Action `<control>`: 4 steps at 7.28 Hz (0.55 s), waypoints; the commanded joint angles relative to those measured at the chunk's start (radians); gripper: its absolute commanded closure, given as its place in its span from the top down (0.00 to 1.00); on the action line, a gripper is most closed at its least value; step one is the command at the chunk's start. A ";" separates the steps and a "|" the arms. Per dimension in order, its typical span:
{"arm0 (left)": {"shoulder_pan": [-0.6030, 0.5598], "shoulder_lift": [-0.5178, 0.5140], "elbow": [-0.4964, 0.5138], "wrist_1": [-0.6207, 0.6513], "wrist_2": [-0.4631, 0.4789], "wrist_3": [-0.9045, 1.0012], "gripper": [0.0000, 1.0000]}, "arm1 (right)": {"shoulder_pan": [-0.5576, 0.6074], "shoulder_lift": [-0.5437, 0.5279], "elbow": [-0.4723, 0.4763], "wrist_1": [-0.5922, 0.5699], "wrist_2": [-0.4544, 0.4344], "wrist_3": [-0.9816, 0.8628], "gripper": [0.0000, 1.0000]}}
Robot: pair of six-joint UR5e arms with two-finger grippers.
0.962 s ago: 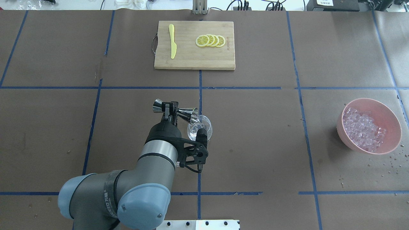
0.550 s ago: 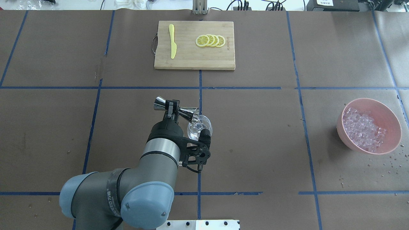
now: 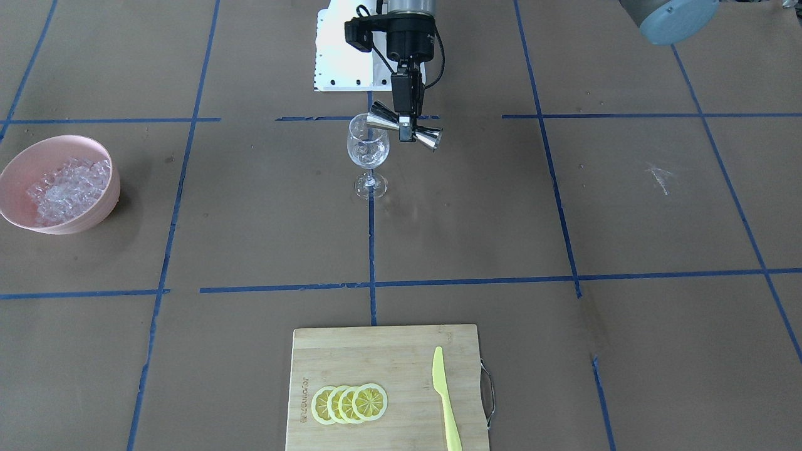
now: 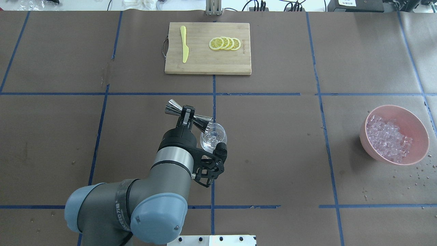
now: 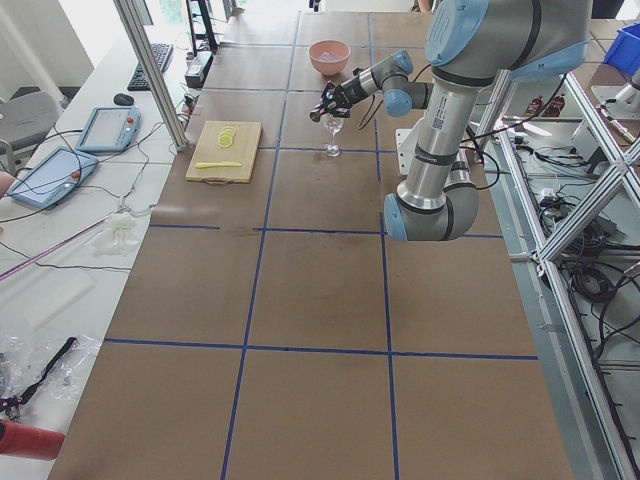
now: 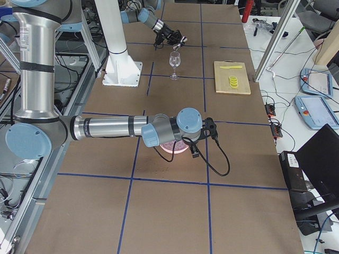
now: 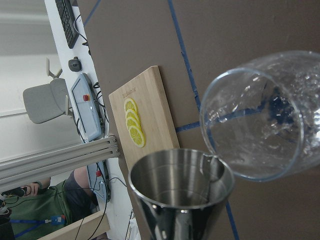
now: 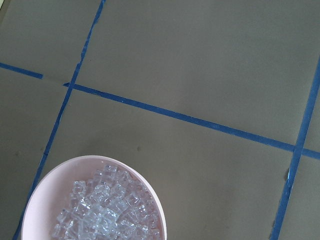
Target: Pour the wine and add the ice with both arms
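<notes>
1. The left gripper (image 4: 186, 114) is clamping the waist of a steel jigger (image 4: 172, 107), fingers closed on it, and is holding it tipped, one cone's mouth sitting right at the rim of the wine glass (image 4: 213, 136).
2. The glass is standing upright on a blue tape line (image 4: 214, 85), near the middle of the table (image 4: 273, 136).
3. The ice (image 4: 387, 138) is lying heaped in a pink bowl (image 4: 414, 123) well off on the robot's right side, with water drops (image 4: 414, 174) spotting the covering beside it.
4. The right arm (image 6: 106, 127) is reaching out low by that bowl; whether its fingers are apart or together, I cannot tell.
5. Brown paper is covering the whole table, and blue tape is dividing it into big rectangles.
6. At the far edge a bamboo cutting board (image 4: 205, 63) is carrying four overlapping lemon slices (image 4: 225, 43) and a yellow knife (image 4: 184, 44).
7. Beyond the table, a white bench is holding teach pendants (image 5: 105, 128) and cables, and a grey chair (image 5: 20, 115) is standing behind it.
</notes>
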 commanded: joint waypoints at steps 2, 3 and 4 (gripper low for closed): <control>-0.012 -0.009 -0.012 -0.008 -0.001 -0.007 0.00 | -0.030 0.002 0.000 -0.001 -0.002 0.001 1.00; -0.017 0.004 -0.023 -0.027 -0.001 -0.108 0.00 | -0.039 0.005 0.001 0.000 -0.002 0.003 1.00; -0.026 0.011 -0.023 -0.067 -0.001 -0.246 0.00 | -0.054 0.021 0.001 0.002 -0.003 0.071 1.00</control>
